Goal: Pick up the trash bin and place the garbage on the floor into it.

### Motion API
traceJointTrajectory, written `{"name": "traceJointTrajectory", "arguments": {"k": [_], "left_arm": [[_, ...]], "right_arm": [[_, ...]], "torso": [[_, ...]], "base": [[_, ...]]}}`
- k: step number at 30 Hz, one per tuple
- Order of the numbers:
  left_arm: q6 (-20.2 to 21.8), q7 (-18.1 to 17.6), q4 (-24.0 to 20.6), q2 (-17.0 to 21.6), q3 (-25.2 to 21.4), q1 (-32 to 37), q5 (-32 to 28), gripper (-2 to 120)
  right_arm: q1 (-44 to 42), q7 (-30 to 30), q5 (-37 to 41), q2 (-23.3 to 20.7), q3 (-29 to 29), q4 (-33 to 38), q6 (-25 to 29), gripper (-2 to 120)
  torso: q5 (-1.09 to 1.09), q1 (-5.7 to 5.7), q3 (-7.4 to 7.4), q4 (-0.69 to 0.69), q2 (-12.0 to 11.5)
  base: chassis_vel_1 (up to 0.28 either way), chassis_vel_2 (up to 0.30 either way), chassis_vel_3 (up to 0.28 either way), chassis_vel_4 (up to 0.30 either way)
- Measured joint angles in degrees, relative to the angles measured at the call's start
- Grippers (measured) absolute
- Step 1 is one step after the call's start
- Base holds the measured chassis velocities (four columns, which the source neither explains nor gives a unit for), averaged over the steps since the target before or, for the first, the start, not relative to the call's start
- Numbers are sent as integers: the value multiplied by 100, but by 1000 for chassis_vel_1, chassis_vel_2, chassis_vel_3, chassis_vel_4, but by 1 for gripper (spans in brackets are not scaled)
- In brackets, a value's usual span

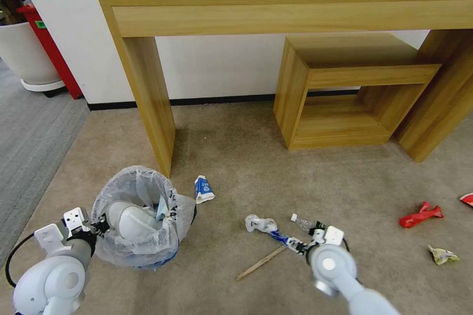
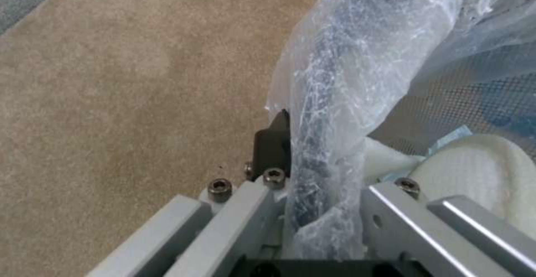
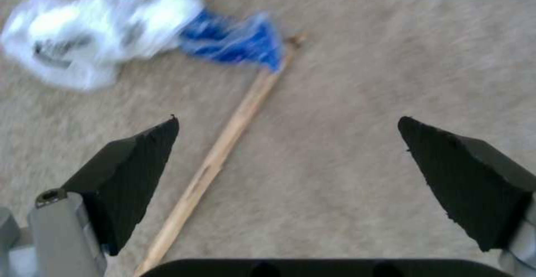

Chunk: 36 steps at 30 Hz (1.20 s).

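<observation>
Head view: left gripper (image 1: 101,225) clamped on the rim of the trash bin (image 1: 138,216), which sits on the beige carpet (image 1: 256,167) beside the desk leg (image 1: 150,98).

Left wrist view: fingers pinch the bagged rim.

Right wrist view: right gripper (image 3: 287,143) spread wide above the wooden stick (image 3: 223,151), near a blue-white wrapper (image 3: 140,29).

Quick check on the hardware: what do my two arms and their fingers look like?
Both arms have rounded pale grey-white shells. The left gripper has white square blocks, silver metal brackets with hex bolts, and a black cable looping by the wrist. The right gripper has black, wedge-shaped, rough-textured fingers on grey mounts.
</observation>
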Motion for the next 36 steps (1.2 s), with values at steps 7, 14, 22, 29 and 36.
{"name": "traceJointTrajectory", "arguments": {"k": [7,14,22,29,36], "left_arm": [[0,0,-8,8,-23,8,-3,1],[0,-2,-8,9,-27,5,-10,1],[0,-7,6,-16,-16,6,-11,1],[0,-10,20,-3,-19,8,-14,1],[-2,-10,33,-10,-10,9,-12,1]], "right_arm": [[132,-181,-256,186,-228,-329,43,100],[255,-294,-336,427,-359,-719,139,100],[346,-416,-515,734,-357,-1164,276,100],[346,-541,-724,875,-318,-1440,424,98],[398,-617,-812,978,-296,-1667,519,97]], "torso": [[-1,0,0,0,-1],[0,0,0,-1,0],[-1,0,0,-1,0],[-1,0,0,-1,0],[0,0,0,0,0]], "base": [[0,0,0,0],[0,0,0,0],[0,0,0,0],[0,0,0,0],[0,0,0,0]]}}
